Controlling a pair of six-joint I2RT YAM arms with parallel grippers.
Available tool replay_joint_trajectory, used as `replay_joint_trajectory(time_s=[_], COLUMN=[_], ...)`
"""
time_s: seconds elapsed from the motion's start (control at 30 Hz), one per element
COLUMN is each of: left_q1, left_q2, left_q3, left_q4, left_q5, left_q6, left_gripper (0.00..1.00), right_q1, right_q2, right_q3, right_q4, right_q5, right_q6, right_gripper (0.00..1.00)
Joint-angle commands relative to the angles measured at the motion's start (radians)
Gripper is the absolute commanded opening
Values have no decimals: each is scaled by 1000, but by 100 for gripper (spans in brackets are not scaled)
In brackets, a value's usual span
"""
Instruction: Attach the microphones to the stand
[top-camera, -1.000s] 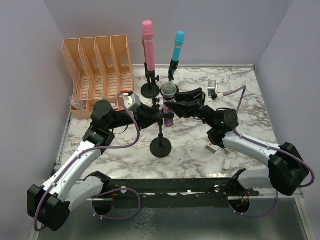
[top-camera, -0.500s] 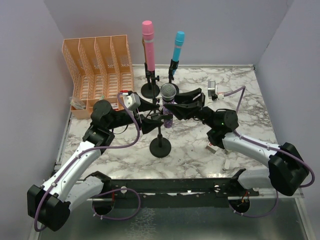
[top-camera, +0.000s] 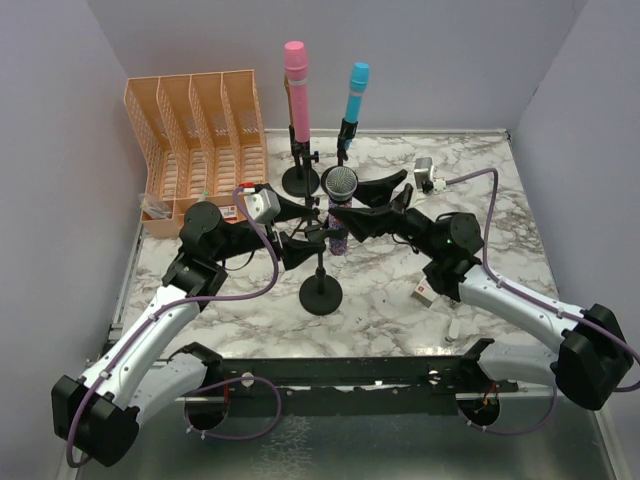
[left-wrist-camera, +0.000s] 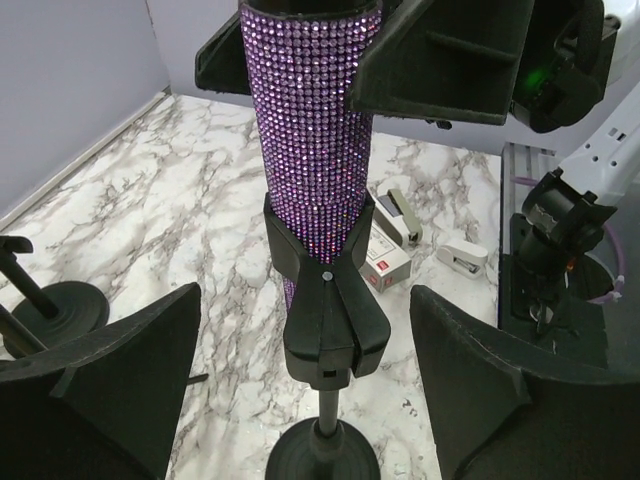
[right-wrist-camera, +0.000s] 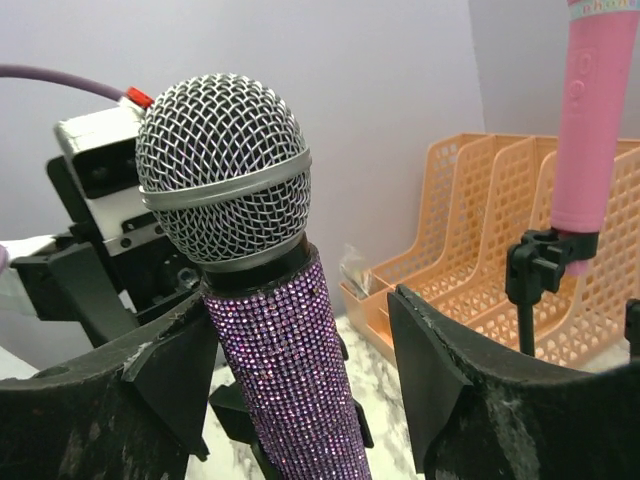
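The purple microphone (left-wrist-camera: 312, 130) is sitting clipped in the stand (top-camera: 321, 290) mid-table (top-camera: 500, 200); the left end effector (left-wrist-camera: 305, 380) and right end effector (right-wrist-camera: 300, 380) are flanking it, both spread, apparently untouching.

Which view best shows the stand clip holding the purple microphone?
The left wrist view: the black clip sits centred and close, cupping the glittery purple microphone above the stand base. The top external view shows it small and crowded. The right wrist view shows mainly the silver mesh head, with the clip barely glimpsed below.

Top cam overhead; wrist cams close, opposed, sharing purple microphone (left-wrist-camera: 310, 120).
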Motion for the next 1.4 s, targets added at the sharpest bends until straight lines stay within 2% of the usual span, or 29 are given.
replay_joint_trajectory(time_s=[0.0, 0.1, 0.2, 0.33, 0.43, 0.6, 0.73, 0.8, 0.87, 1.1, 1.27, 1.37], left_q1=[5, 5, 4, 4, 4, 4, 4, 4, 4, 4, 4, 4], left_q2=[-20, -26, -34, -29, -15, -1, -6, -7, -6, -9, -25, -23], left_q3=[-8, -6, -6, -5, -2, 1, -4, -6, -7, -12, -20, -18], left_q4=[-36, -50, -56, -58, -60, -62, -50, -45, -41, -27, -18, -22], left_q5=[-17, -18, -17, -16, -8, -5, -6, -6, 0, 21, 17, 16], left_q6=[38, 47, 52, 53, 52, 50, 46, 44, 44, 45, 48, 50], left_gripper=[82, 76, 66, 49, 35, 0, 0, 0, 0, 0, 0, 0], right_q1=[5, 5, 5, 5, 5, 5, 5, 5, 6, 6, 5, 5], right_q2=[-29, -26, -29, -18, -18, -27, -32, -38, -46, -72, -78, -89], right_q3=[73, 115, 130, 166, 162, 136, 118, 106, 96, 52, 63, 69], right_q4=[-273, -386, -414, -455, -444, -374, -309, -273, -238, -63, -14, -3], right_q5=[-21, -56, -84, -113, -131, -145, -141, -126, -109, -133, -142, -95], right_q6=[-97, -145, -167, -186, -190, -171, -146, -132, -123, -134, -149, -134], right_gripper=[69, 69, 69, 68, 62, 43, 25, 11, 5, 1, 1, 1])
